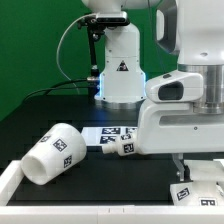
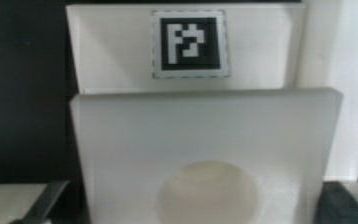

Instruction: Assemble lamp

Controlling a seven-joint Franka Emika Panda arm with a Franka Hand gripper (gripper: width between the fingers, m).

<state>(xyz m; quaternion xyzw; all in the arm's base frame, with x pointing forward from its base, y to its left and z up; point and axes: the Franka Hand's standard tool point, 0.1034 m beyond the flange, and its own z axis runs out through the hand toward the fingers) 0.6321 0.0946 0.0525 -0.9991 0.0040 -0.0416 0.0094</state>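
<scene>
The base [image 2: 194, 120] fills our wrist view, close under the jaws; they stand about two-thirds open. On the worktop [image 1: 100, 176] the shade [image 1: 52, 152] lies tipped, the bulb [image 1: 124, 146] nearby.

On my wrist feed the lamp base [image 2: 202, 120] fills nearly the whole picture. It is white and angular, stepped in two flat levels. One black-and-white square tag [image 2: 190, 42] sits on the narrower level. The wider level carries a round recess [image 2: 208, 190], slightly blurred. Black worktop [image 2: 25, 60] shows along the left flank; I can't tell which worktop edge is nearest.
</scene>
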